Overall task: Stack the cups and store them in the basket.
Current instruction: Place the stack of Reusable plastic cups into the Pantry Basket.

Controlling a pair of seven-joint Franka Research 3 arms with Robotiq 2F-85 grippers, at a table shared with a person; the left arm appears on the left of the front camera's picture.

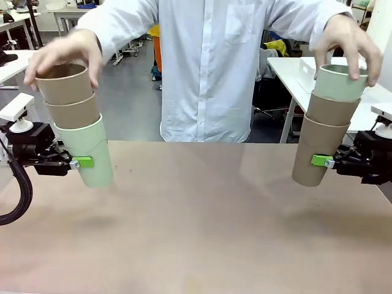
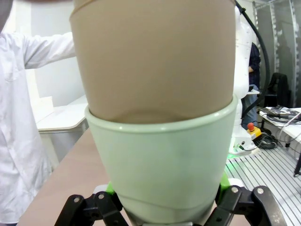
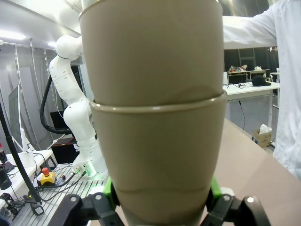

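- My left tool (image 1: pixel 83 162) is clamped on a pale mint cup (image 1: pixel 92 153), the lowest cup of the left stack. In the left wrist view its green pads (image 2: pixel 111 188) press the cup wall from both sides, a little below the middle of its height.
- 2 tan cups are nested in this mint cup: a middle tan cup (image 1: pixel 75 114), and in it a top tan cup (image 1: pixel 64 84).
- The person's hand (image 1: pixel 64 52) lies over the rim of the top tan cup, with the fingers down its left side.
- The left stack hangs in the air above the bench (image 1: pixel 196 233), touching nothing below. It is tilted, with the top leaning toward picture left.
- My right tool (image 1: pixel 318 161) is clamped on a lower tan cup (image 1: pixel 313 156), about the middle of its height. In the right wrist view I see a green pad on each side of the cup wall.
- In this cup sits a second tan cup (image 1: pixel 331 110), and in that one a mint top cup (image 1: pixel 340 84).
- The person's other hand (image 1: pixel 349 38) grips the rim of the mint top cup from above.
- The right stack also hangs above the bench, with its top leaning toward picture right.
- The 2 stacks are well apart, 1 on each side of the bench, and the person stands between them at the far edge.
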